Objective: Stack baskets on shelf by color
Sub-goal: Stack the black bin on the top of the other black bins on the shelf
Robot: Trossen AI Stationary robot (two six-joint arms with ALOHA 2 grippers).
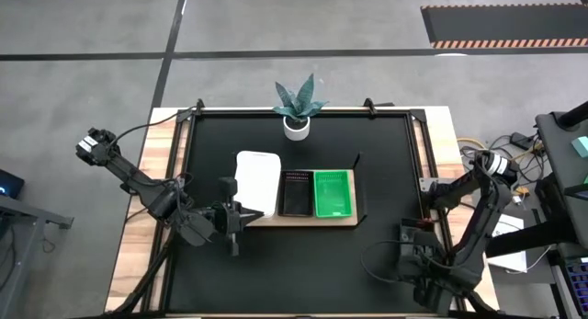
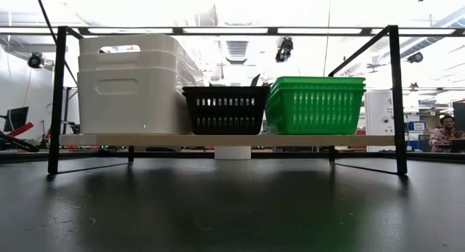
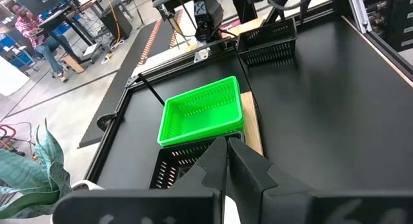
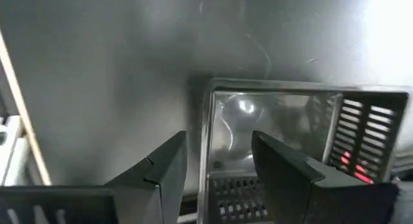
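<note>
Right gripper (image 4: 213,169) fingers spread, empty, rim of a black basket (image 4: 290,121) between them. Off-centre closing risks pushing it away. Left gripper (image 3: 226,161) clenched beside the shelf (image 1: 363,220).

I see two dark arms, matte black links, chunky joints. Left arm (image 1: 138,181): pale grey-white module at outer end, 9 o'clock of table; thin black cable trailing off it. Right arm (image 1: 473,204): white cylindrical cap at 3 o'clock, cables looping below. Left gripper (image 3: 226,161): black angular wedge fingers. Right gripper (image 4: 216,166): same faceted black fingers (image 4: 164,169), flat dark bracket beneath.
</note>
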